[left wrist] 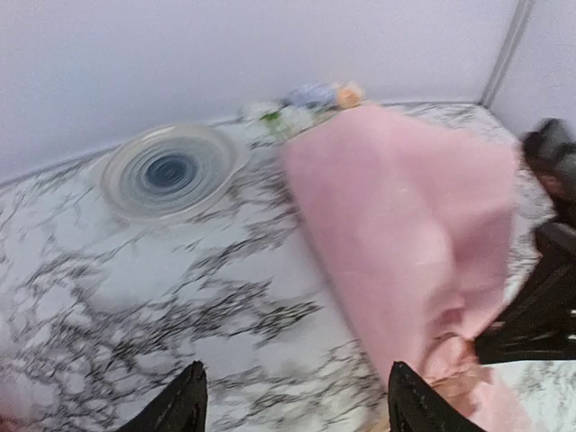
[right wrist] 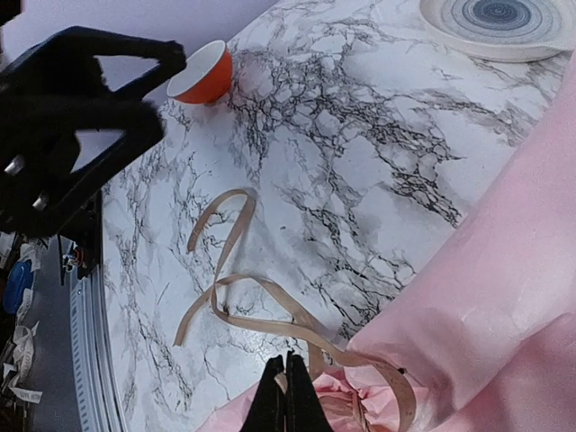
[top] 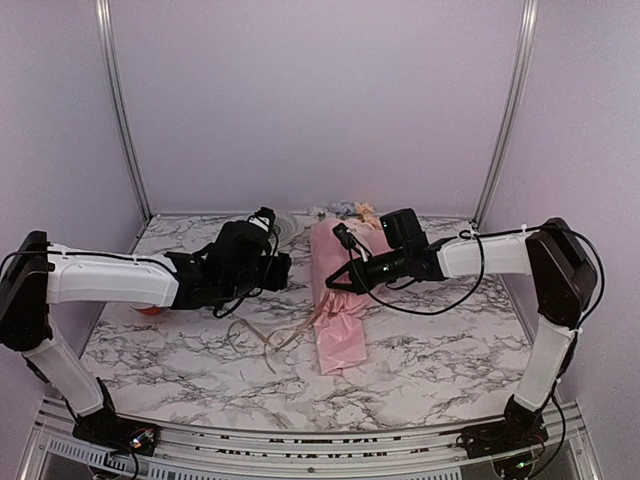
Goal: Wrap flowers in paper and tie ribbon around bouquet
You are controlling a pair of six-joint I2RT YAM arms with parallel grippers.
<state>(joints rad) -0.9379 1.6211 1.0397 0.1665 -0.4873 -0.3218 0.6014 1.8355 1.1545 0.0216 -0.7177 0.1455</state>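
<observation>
1. A marble-patterned table (top: 420, 360) carries everything, with both arms reaching in from its near edge.
2. The bouquet (top: 340, 300) lies flat at the centre of the table, a pink paper cone with its wide end toward the back wall. Lying down, it lets a tie pass around its narrow part.
3. The left gripper (left wrist: 297, 369) hovers just left of the cone. Its jaws are spread wide and hold nothing, probably ready for a loose end.
4. The right gripper (right wrist: 286, 360) sits at the cone's waist with its jaws pressed together where the tie crosses the paper. Whether it pinches a strand is unclear.
5. A ridged plate (left wrist: 115, 180) rests near the back wall, out of the way.
6. The ribbon (right wrist: 232, 234) trails in loose tan curls from the cone's waist across the table, not yet knotted.
7. An orange bowl (right wrist: 202, 76) stands well left.
8. The flowers (left wrist: 310, 97) peek from the wide end.
</observation>
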